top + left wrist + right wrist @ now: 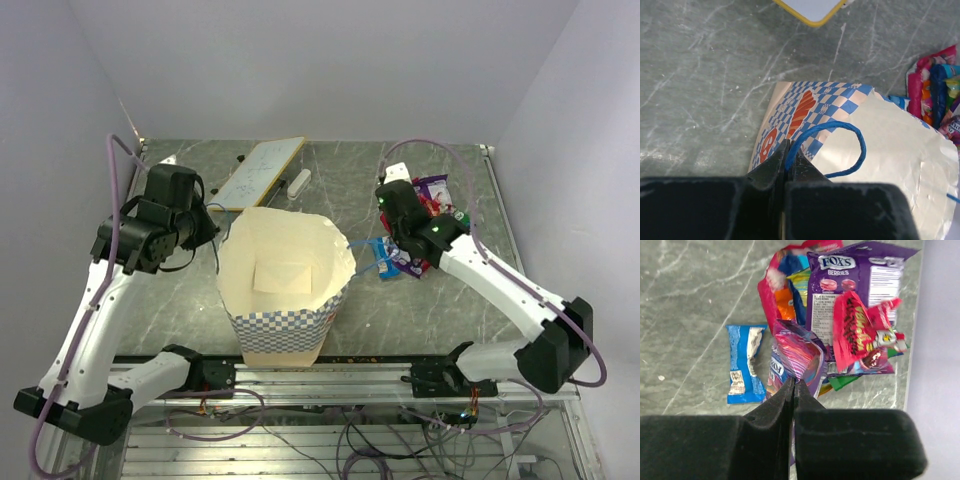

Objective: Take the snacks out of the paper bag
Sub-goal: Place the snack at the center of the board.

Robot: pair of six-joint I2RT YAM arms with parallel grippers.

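Observation:
The paper bag [285, 300] stands upright and open at the table's near middle; only its pale folded floor shows inside. My left gripper [213, 232] is at the bag's left rim, shut on the thin blue string handle [852, 131]. The bag's checkered side [805, 107] lies just beyond the left gripper's tips [788, 150]. The snacks [420, 225] lie in a heap right of the bag. My right gripper [794, 386] is over the heap, shut on the edge of a pink-purple packet [800, 355]. A blue packet [745, 365], a purple berries bag [855, 285] and a red packet [855, 330] lie around it.
A flat white board with a yellow edge [262, 172] and a small white marker [302, 181] lie at the back of the table behind the bag. The table's right edge [912, 340] runs close beside the snack heap.

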